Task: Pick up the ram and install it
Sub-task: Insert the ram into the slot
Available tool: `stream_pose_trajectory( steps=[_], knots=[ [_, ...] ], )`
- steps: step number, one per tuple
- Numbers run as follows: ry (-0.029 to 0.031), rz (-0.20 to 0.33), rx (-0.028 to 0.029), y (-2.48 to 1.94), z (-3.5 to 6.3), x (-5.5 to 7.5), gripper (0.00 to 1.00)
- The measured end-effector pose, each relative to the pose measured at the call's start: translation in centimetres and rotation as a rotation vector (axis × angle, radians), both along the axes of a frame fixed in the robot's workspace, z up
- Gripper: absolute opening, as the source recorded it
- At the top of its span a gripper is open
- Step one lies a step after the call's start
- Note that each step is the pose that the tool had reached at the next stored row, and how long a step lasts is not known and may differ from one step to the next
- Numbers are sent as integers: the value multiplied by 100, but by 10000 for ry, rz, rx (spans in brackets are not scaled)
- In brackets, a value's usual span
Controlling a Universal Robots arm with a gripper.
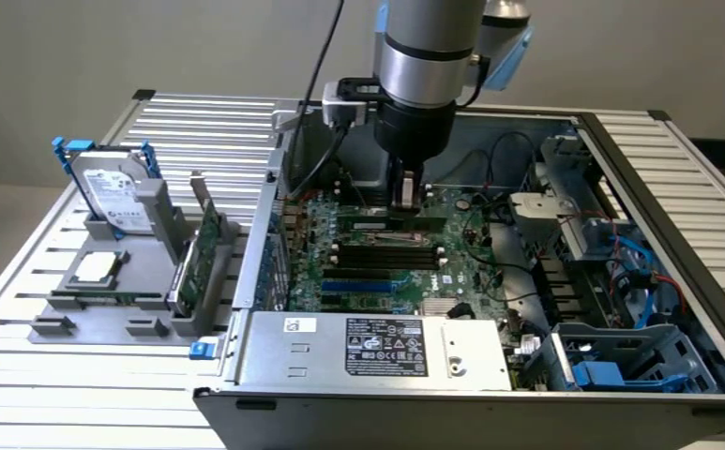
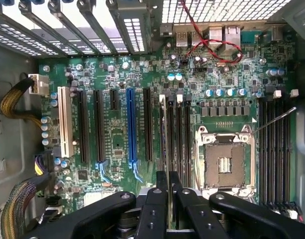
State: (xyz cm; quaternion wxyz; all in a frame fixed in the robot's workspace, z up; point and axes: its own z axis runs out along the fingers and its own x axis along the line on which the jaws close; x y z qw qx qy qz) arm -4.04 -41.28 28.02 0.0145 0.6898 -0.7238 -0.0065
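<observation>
Gripper [image 2: 168,185]: your fingers are pinched together on the ram's top edge
Ram [image 1: 377,223]: directly beneath your tool, edge-on, long axis parallel to the black slots [image 2: 180,134] beside it
Seating: not yet meeting a slot, still held above them

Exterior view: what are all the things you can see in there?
table: one, silver slats, under everything
computer case: one, grey, open, on the table
motherboard: one, green, inside the case
power supply: one, silver, case's near end
holder: one, grey, exterior view's left
hard drive: one, silver with blue frame, upright in holder
expansion card: one, green, upright in holder
processor chip: one, silver, flat on holder
ram: two, green, one held over the motherboard, one lying in holder's front
arm: one, silver and black, above case
gripper: one, black, shut on the ram
</observation>
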Motion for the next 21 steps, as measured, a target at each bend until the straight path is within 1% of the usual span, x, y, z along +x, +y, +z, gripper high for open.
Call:
stream_pose_trajectory(
  steps=[12, 21],
  knots=[
    [-8, -162, -15, 6, -218, 35, 14],
    [-9, -202, -53, 13, -382, 44, 14]
  ],
)
